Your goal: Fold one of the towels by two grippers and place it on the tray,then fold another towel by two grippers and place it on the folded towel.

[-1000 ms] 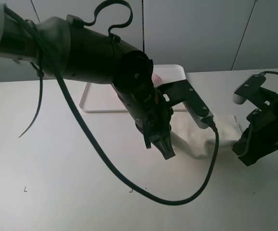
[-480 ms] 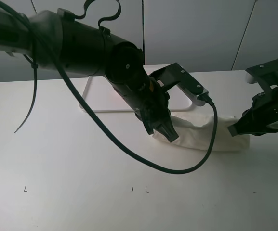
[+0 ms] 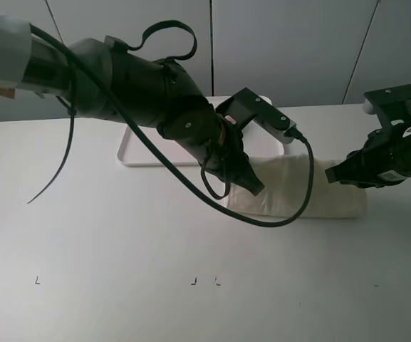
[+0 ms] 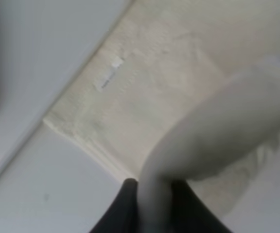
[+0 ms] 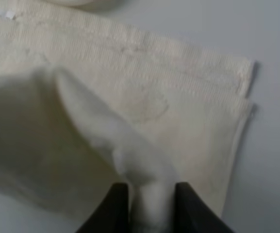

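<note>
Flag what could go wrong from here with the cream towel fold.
1. The left gripper and right gripper each have a pinch of the cream towel between their fingers; an uneven release or lift could pull the fold open.
2. The left arm's black cable loops across the towel and might drag it.
3. The tray sits behind the left arm, so the carry may clip its rim.

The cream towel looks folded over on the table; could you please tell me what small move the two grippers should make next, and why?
Probably open both jaws and lift clear. The cream towel already lies doubled and flat on the table, off the tray, while the left gripper and right gripper each pinch a raised tuck of it.
</note>
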